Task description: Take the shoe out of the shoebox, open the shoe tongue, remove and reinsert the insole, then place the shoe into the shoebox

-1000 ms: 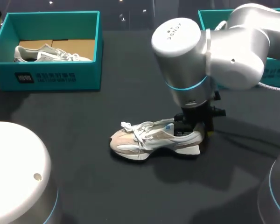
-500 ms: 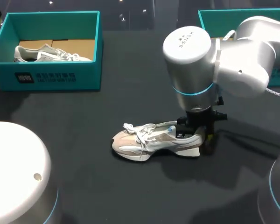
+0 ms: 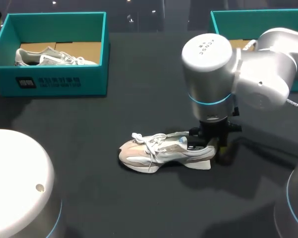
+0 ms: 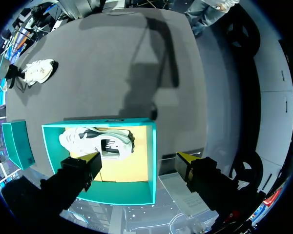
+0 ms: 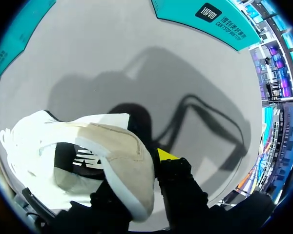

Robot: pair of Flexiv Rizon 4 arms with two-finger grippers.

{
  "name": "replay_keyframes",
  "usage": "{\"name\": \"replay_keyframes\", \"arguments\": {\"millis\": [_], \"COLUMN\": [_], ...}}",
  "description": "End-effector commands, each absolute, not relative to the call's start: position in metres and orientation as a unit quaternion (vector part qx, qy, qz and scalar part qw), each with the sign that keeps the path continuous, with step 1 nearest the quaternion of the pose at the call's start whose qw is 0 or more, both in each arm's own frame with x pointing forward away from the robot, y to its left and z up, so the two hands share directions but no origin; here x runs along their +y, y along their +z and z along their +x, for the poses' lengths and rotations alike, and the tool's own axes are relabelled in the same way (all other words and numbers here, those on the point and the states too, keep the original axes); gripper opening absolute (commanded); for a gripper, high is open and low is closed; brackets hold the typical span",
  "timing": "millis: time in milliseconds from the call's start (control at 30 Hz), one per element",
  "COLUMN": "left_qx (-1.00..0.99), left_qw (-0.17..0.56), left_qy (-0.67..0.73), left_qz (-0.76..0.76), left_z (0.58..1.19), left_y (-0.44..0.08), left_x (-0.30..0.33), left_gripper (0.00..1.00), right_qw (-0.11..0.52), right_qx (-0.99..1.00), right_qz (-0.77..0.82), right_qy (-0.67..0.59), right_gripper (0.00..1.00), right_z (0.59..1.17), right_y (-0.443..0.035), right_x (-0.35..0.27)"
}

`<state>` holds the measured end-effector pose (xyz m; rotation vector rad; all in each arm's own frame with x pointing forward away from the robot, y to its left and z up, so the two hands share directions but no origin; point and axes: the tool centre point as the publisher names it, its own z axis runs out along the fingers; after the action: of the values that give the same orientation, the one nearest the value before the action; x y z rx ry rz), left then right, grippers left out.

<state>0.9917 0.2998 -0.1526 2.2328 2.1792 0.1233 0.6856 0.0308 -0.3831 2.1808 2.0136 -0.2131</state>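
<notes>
A white and beige sneaker (image 3: 161,151) lies on its sole near the middle of the dark grey desk (image 3: 139,208), toe to the left and heel to the right, with its laces loose over the tongue. The right arm comes in from the right and stands over the heel. Its right pincer (image 3: 208,144) points down and is closed on the heel collar. In the right wrist view, one yellow-tipped finger (image 5: 166,155) presses against the outside of the sneaker's (image 5: 88,156) heel. The other finger is on the inner side, mostly hidden by the padding.

At the far left of the desk sits an open teal cardboard shoebox (image 3: 49,79) with a brown floor. A second pale sneaker (image 3: 52,57) lies inside it. Another teal cardboard box (image 3: 238,17) stands at the far right, partly hidden behind the right arm.

The left pincer (image 4: 138,160) hangs above the left shoebox (image 4: 117,195) with its fingers spread wide and nothing between them. In that view the second sneaker (image 4: 97,139) is below it, and the white and beige sneaker (image 4: 39,70) is well apart on the open desk.
</notes>
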Motion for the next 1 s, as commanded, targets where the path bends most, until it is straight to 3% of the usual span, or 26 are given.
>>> {"name": "replay_keyframes", "arguments": {"millis": [33, 333, 400, 833, 900, 967, 1000], "left_qx": [0.697, 0.697, 0.697, 0.697, 0.697, 0.697, 0.697], "left_qw": [0.01, 0.01, 0.01, 0.01, 0.01, 0.01, 0.01], "left_qy": [0.041, 0.041, 0.041, 0.041, 0.041, 0.041, 0.041], "left_qz": [0.715, 0.715, 0.715, 0.715, 0.715, 0.715, 0.715], "left_z": [0.99, 0.99, 0.99, 0.99, 0.99, 0.99, 0.99], "left_y": [-0.152, -0.152, -0.152, -0.152, -0.152, -0.152, -0.152], "left_x": [0.3, 0.3, 0.3, 0.3, 0.3, 0.3, 0.3], "left_gripper": [1.0, 1.0, 1.0, 1.0, 1.0, 1.0, 1.0], "right_qw": [0.074, 0.063, 0.062, 0.071, 0.074, 0.077, 0.078], "right_qx": [0.678, 0.682, 0.682, 0.686, 0.687, 0.688, 0.688], "right_qz": [0.728, 0.726, 0.726, 0.721, 0.721, 0.72, 0.72], "right_qy": [-0.069, -0.062, -0.062, -0.061, -0.059, -0.056, -0.051], "right_gripper": [0.0, 0.01, 0.17, 0.49, 0.68, 0.96, 1.0], "right_z": [0.688, 0.691, 0.691, 0.691, 0.691, 0.692, 0.692], "right_y": [-0.39, -0.396, -0.396, -0.381, -0.377, -0.371, -0.369], "right_x": [0.029, 0.028, 0.028, 0.036, 0.037, 0.037, 0.037]}}
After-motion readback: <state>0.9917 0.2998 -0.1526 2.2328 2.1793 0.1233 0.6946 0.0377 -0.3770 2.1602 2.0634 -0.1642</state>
